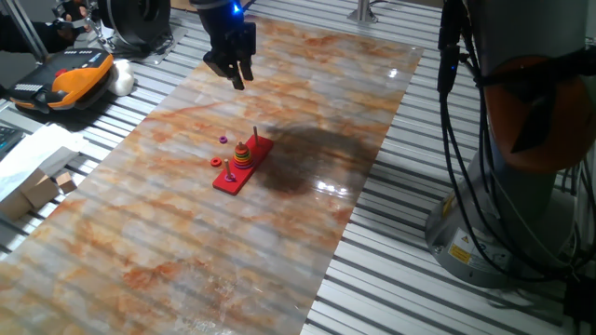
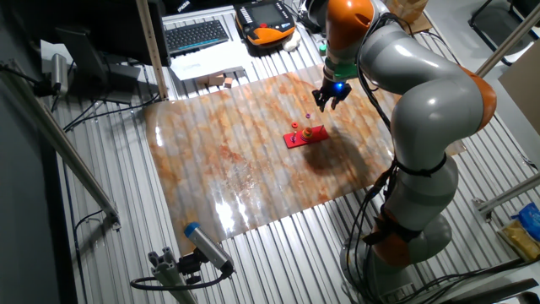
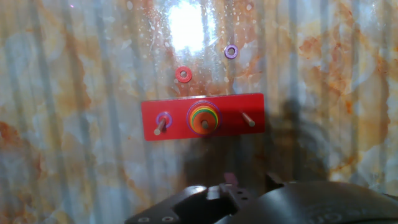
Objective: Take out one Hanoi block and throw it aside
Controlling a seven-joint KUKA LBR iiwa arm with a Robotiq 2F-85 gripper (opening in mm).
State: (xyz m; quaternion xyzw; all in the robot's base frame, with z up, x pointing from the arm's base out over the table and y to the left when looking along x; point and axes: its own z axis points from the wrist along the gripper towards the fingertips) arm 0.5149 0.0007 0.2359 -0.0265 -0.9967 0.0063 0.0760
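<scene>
The orange Hanoi block is the top disc of a coloured stack on the middle peg of the red base board. The stack and board sit mid-table. A small purple ring sits on the board's left peg. A loose purple ring and a loose red ring lie on the table beside the board. My gripper hangs well above the table, behind the board, its two fingers apart and empty. It also shows in the other fixed view.
The marble-patterned mat covers the slatted table. An orange-black pendant and wooden blocks lie at the left edge. The arm's base stands at the right. A keyboard lies beyond the mat.
</scene>
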